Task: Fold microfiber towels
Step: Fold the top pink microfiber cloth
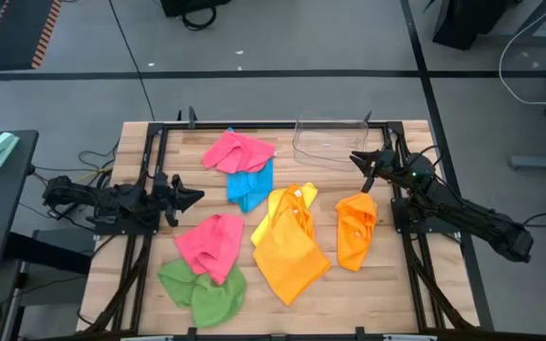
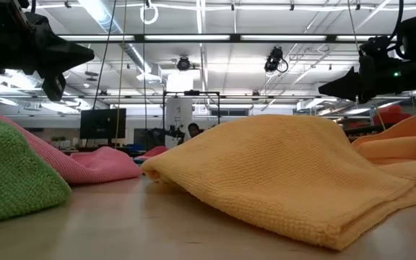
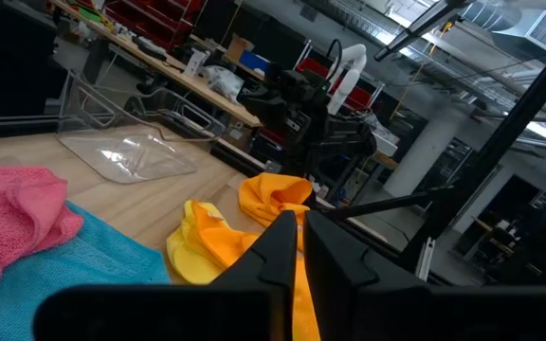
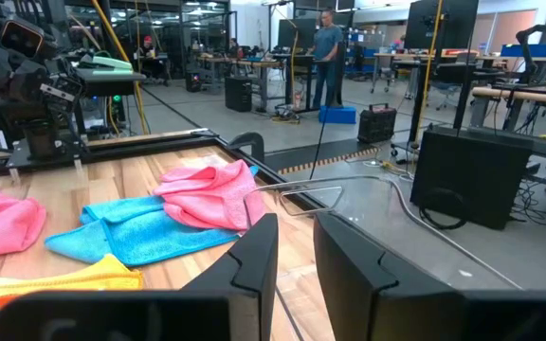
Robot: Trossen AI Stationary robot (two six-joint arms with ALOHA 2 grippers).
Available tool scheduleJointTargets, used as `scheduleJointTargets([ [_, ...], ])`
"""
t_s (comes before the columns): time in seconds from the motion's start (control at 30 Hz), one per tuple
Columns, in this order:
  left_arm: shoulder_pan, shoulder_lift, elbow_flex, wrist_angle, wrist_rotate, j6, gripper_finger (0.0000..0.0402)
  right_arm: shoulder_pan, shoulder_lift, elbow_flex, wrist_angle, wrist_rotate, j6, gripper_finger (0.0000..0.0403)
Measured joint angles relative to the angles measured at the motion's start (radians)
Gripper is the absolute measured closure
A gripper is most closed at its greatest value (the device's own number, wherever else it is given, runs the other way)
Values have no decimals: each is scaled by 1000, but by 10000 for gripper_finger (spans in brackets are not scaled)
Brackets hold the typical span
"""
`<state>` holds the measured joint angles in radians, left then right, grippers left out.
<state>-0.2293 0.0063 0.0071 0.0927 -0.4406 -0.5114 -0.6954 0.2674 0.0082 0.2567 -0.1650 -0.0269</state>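
Observation:
Several microfiber towels lie crumpled on the wooden table (image 1: pixel 140 142). A pink towel (image 1: pixel 238 152) overlaps a blue one (image 1: pixel 251 187) at the far middle. A yellow towel (image 1: pixel 290 248) lies at the centre and an orange one (image 1: pixel 356 230) to its right. Another pink towel (image 1: pixel 211 246) rests partly on a green one (image 1: pixel 204 291) at the near left. My left gripper (image 1: pixel 197 197) hovers shut at the table's left side, pointing level toward the towels. My right gripper (image 1: pixel 355 159) hovers at the far right with a small gap between its fingers (image 4: pixel 254 251) and nothing in it.
A clear plastic bin (image 1: pixel 330 142) stands at the far right of the table, just beside my right gripper. Black frame rails (image 1: pixel 150 170) run along the table's left and right sides. A person (image 4: pixel 328 43) stands far off in the room.

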Motion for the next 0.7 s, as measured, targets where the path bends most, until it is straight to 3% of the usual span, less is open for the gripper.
scheduleJointTargets([
  [0.37,0,0,0,27,5,0,370,0,0,0,0,0,0,322],
  [0.7,0,0,0,126,94,281,383,-1,0,0,0,5,0,322],
])
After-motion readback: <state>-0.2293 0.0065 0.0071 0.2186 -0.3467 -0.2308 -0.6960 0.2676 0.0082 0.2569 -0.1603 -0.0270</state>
